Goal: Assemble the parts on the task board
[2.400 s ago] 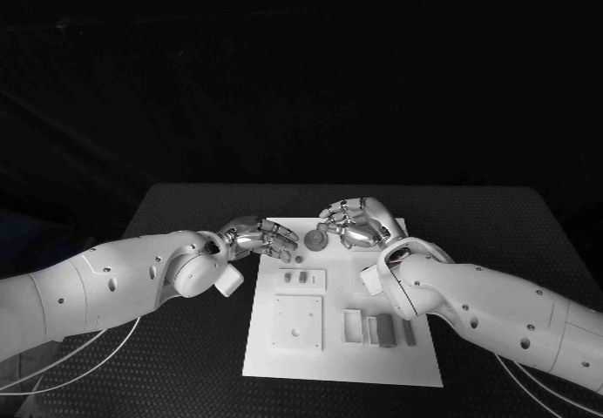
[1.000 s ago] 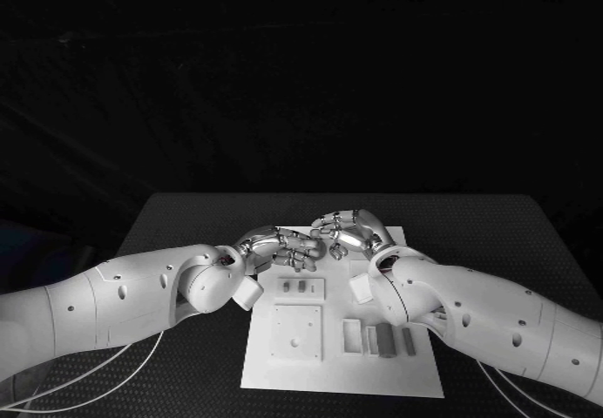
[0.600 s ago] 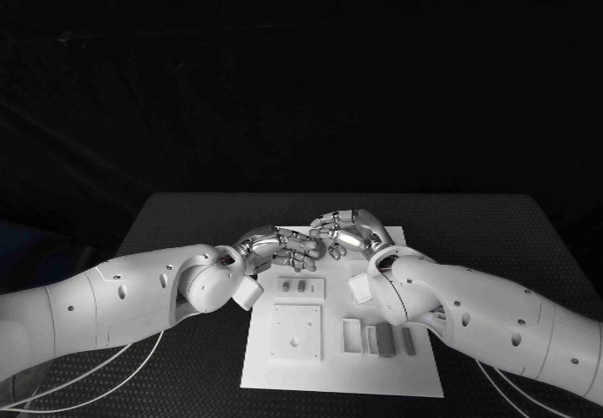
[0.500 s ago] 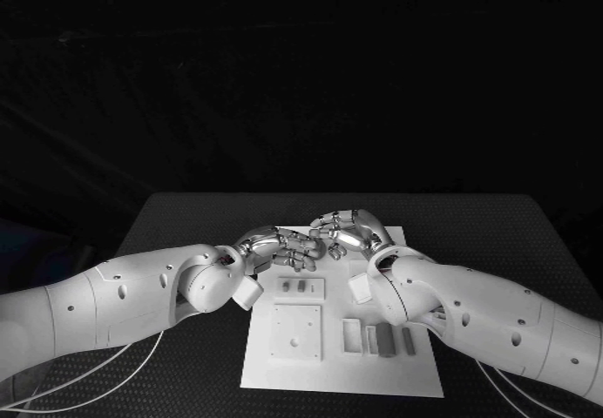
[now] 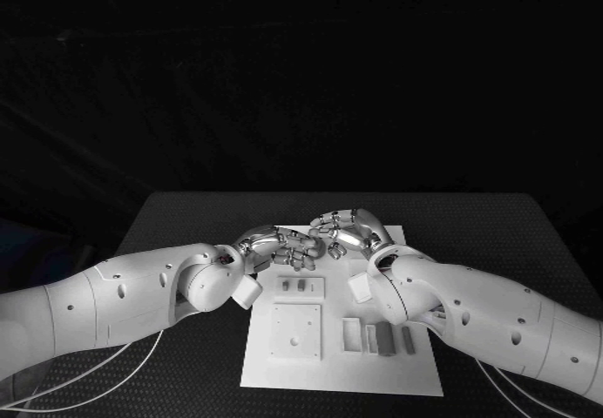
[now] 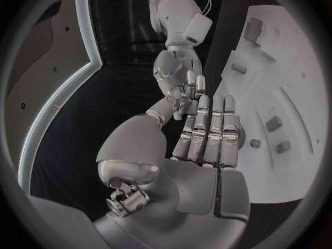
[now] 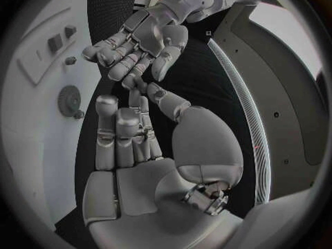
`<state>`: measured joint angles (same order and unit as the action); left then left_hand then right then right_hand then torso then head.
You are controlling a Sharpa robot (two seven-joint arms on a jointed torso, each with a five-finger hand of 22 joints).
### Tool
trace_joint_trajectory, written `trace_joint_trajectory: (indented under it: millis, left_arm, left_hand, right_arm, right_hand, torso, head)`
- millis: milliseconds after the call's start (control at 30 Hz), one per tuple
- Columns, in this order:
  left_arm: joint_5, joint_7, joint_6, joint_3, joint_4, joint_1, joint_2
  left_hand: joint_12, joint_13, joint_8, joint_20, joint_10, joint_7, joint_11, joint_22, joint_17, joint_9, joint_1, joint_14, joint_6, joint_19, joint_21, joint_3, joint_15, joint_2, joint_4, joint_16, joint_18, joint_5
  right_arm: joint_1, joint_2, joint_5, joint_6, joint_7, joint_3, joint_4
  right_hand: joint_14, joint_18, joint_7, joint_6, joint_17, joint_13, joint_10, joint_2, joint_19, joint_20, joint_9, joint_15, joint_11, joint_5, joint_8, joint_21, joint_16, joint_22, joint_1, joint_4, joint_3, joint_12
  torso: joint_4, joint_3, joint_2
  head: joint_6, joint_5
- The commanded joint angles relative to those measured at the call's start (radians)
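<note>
The white task board (image 5: 339, 376) lies lengthwise on the black table. At its far end my left hand (image 5: 279, 247) and right hand (image 5: 349, 232) meet just above it. In the wrist views their fingertips touch: the left hand (image 6: 207, 144) has its fingers straight and side by side, and the right hand (image 7: 128, 144) reaches its thumb to the left hand (image 7: 138, 39). I see no part in either palm. A grey gear (image 7: 69, 100) lies on the board (image 7: 31, 116) below the right hand.
Two small pieces (image 5: 293, 285) stand in a recessed strip just in front of the hands. Nearer me sit a square plate (image 5: 296, 331) and a row of upright blocks (image 5: 377, 338). Both forearms flank the board. Black table surface lies on either side.
Since 2.4 s ago the hands have drawn together over the board's far end, hiding the gear in the head view. Over the last second they have hardly moved.
</note>
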<state>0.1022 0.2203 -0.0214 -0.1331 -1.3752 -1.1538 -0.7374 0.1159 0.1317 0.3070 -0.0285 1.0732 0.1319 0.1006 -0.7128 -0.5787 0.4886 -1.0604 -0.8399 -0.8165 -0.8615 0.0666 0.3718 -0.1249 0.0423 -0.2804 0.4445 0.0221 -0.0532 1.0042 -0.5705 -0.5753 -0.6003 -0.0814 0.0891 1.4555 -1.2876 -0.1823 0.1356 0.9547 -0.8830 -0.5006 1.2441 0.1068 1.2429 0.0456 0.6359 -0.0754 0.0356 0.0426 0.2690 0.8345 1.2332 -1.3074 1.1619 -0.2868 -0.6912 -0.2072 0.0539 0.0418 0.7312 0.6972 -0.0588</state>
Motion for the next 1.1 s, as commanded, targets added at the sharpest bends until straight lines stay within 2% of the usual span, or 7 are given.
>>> trace_joint_trajectory:
  millis: [33,567,1100]
  left_arm:
    - [-0.008,0.002,-0.007,0.001,-0.002,0.0,0.002]
    - [-0.01,-0.001,0.015,0.001,-0.001,0.0,0.003]
    - [-0.013,-0.006,0.037,0.001,-0.001,0.0,0.002]
  left_hand:
    - [0.0,0.0,0.006,0.003,0.011,0.001,0.0,0.002,-0.003,-0.001,0.002,-0.008,-0.011,-0.008,0.004,0.007,0.002,0.01,-0.002,-0.005,-0.015,0.004]
    - [0.009,0.004,0.016,0.009,0.057,-0.001,-0.003,0.008,-0.018,-0.005,0.003,-0.032,-0.049,-0.018,0.006,0.022,0.01,0.022,-0.005,-0.003,-0.019,0.004]
    - [0.018,0.012,0.03,0.013,0.102,-0.02,-0.016,0.01,-0.027,-0.005,-0.01,-0.037,-0.09,-0.019,0.007,0.04,0.013,0.037,-0.008,-0.012,-0.022,0.004]
  right_arm:
    - [-0.001,0.0,0.003,0.019,-0.003,0.0,0.004]
    - [-0.001,-0.001,0.003,0.02,-0.003,0.0,0.009]
    - [-0.001,-0.002,0.008,0.027,0.001,0.0,0.009]
  right_hand:
    - [0.006,-0.08,0.004,-0.001,-0.001,-0.001,0.007,-0.013,0.001,0.007,0.001,0.001,0.001,0.006,-0.005,-0.005,-0.004,-0.014,-0.001,-0.001,0.005,0.004]
    - [0.006,-0.08,0.004,-0.001,-0.001,-0.001,0.007,-0.014,0.001,0.007,0.001,0.0,0.001,0.006,-0.005,-0.006,-0.004,-0.014,-0.002,-0.001,0.005,0.004]
    - [0.006,-0.08,0.004,0.0,-0.001,-0.002,0.008,-0.014,0.001,0.007,0.002,0.0,0.001,0.006,-0.005,-0.006,-0.004,-0.015,-0.003,-0.001,0.006,0.005]
  torso:
    - [0.0,0.0005,0.0]
    - [0.0,0.0002,0.0]
    - [0.0002,-0.0001,0.0]
  head:
    - [0.001,0.0]
    - [0.003,0.0]
    - [0.006,0.0]
